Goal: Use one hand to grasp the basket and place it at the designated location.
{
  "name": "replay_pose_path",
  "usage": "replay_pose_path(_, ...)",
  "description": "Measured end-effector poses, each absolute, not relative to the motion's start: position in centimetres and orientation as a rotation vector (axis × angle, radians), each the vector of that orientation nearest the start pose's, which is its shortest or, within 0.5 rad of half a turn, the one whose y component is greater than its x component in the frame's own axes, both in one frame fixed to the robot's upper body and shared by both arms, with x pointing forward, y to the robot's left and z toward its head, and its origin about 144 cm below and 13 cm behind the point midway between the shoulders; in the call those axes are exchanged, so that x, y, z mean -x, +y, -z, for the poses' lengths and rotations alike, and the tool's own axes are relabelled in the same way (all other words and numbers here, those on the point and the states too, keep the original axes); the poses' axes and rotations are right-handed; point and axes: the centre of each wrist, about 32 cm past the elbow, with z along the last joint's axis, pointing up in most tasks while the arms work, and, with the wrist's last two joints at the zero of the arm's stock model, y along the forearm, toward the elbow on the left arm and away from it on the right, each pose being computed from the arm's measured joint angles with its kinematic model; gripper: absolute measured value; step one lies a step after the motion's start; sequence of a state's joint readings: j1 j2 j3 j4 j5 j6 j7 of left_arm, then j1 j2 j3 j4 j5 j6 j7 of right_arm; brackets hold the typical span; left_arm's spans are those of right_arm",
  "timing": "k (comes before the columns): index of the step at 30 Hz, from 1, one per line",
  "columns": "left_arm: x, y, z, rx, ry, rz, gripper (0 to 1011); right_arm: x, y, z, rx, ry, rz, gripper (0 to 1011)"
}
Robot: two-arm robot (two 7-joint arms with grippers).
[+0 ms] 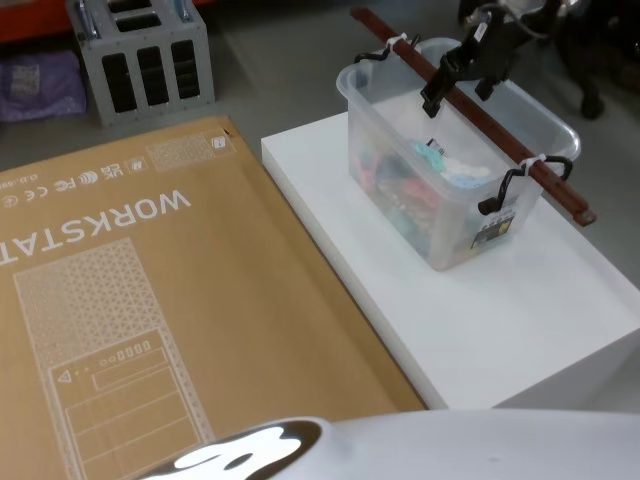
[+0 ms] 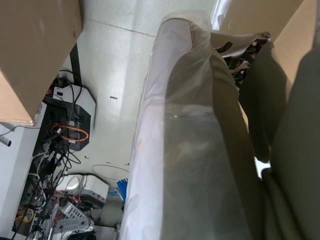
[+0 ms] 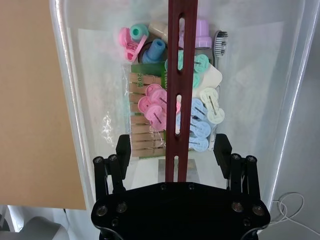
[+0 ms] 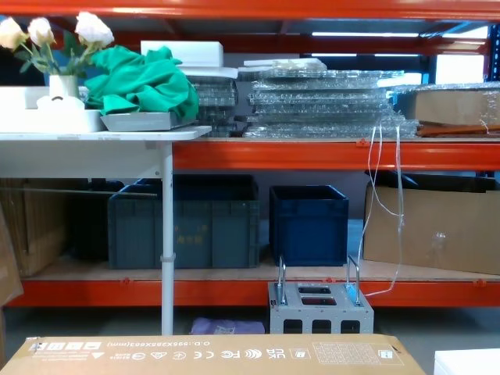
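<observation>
Milky-white plastic marks the basket [image 1: 430, 235], which sits toward the far right of the white worktop [image 1: 500, 340] with its dark reddish-brown handle [image 1: 505, 140] raised straight across the top. Coloured clothes pegs [image 3: 157, 107] lie at the bottom of the tub.

The right pincer [image 1: 458, 97] hangs over the middle of that handle. In the right wrist view it [image 3: 173, 145] stands wide open, one finger on each side of the bar [image 3: 181, 75] with a gap on both sides, and it holds nothing. By its wrist view of floor and cables, the left arm looks parked low at the robot's side.

I judge the step in hand to be the grasp: lined up, not yet made. The next move calls for closing squarely on the bar near its midpoint so the tub hangs level, then lifting straight up until its base clears the worktop.

For room, the basket's far right corner looks close to the worktop's right edge, so drifting that way risks tipping it off. Bare white surface lies open on the near side. A large cardboard box [image 1: 150, 300] butts against the worktop's left edge, and its flat top is unobstructed. A grey metal block [image 1: 150, 60] stands on the floor at far left, well apart.
</observation>
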State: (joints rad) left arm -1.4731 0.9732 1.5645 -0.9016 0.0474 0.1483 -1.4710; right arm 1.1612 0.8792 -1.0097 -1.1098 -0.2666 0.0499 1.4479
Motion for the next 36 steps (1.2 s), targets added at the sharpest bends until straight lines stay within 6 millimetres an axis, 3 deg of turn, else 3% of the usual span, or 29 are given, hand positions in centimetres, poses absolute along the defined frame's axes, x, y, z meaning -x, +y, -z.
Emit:
replay_pose_path(24, -61.7, 49.5, -139.6, -1.629, 0.163, -0.177, 0, -63.6, -40.3, -137.8, 1.516, -0.187, 0.06, 994)
replay_pose_path(31, -61.7, 49.5, -139.6, -1.629, 0.163, -0.177, 0, -63.4, -40.5, -138.0, 1.517, -0.188, 0.071, 838)
replay_pose_path(36, -61.7, 49.5, -139.6, -1.629, 0.163, -0.177, 0, -63.4, -40.7, -138.0, 1.515, -0.188, 0.076, 670)
